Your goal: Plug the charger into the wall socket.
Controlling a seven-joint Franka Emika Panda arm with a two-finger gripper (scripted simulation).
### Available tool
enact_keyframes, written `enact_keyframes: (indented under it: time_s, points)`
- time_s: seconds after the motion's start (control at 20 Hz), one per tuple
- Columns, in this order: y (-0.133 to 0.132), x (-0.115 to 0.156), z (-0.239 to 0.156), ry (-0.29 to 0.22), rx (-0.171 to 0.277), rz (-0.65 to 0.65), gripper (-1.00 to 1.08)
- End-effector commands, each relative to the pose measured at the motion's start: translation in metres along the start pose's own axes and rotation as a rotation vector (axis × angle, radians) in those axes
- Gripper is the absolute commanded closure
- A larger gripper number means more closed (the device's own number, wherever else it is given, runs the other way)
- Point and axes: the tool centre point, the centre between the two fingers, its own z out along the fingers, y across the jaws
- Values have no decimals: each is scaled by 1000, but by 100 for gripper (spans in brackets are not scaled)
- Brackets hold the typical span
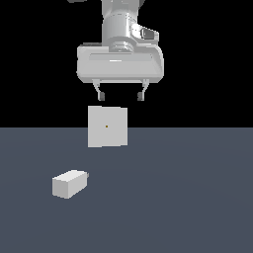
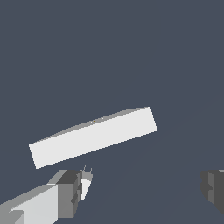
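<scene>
The wall socket (image 1: 107, 127) is a flat upright white square panel with a tiny orange dot at its centre, standing on the grey floor. The charger (image 1: 70, 183) is a small white block with a short grey stub, lying on the floor in front of the socket toward the exterior view's left. My gripper (image 1: 121, 95) hangs open and empty just above the socket's top edge. In the wrist view the socket (image 2: 94, 137) shows as a slanted white bar, and my gripper (image 2: 140, 190) is open. A small white end with thin prongs, the charger (image 2: 85, 183), peeks from behind one finger (image 2: 65, 194).
The flat grey floor (image 1: 188, 197) spreads around both things. Behind it the background is black. Nothing else shows.
</scene>
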Motion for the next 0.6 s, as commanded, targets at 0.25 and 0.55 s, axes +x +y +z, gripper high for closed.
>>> enact_keyframes:
  time_s: [0.25, 0.55]
  points:
    - [-1, -3, 2, 3, 0, 9, -92]
    - [-7, -15, 12, 15, 0, 46, -92]
